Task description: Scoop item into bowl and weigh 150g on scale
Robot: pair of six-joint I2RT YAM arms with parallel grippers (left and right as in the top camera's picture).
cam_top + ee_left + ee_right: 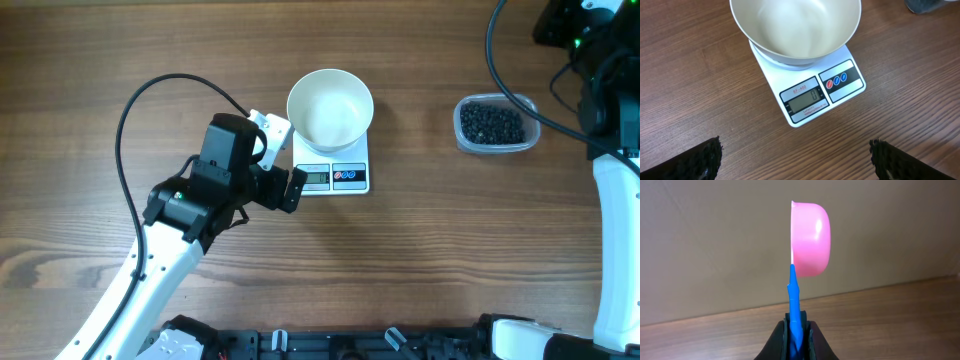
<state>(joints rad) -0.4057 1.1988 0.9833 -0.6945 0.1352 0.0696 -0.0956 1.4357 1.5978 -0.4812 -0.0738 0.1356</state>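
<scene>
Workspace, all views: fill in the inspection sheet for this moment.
Surface: wood-grain table, no spills seen.
Job's things: bowl empty, sitting on scale, display reads 0; beads in clear tub farther right.
Clutter: nothing seen.
Grippers: left gripper open, hovering by the scale's front; right gripper shut on pink scoop by its blue handle, raised.
Cables: black cable arcs above left arm; black cord near right arm.
Surroundings: plain beige wall beyond the table.

In the left wrist view the bowl (795, 30) was cut off by the far edge and covered the far part of the scale (815, 95). The left tool's fingers (702, 160) showed only as dark tips at the near corners.
</scene>
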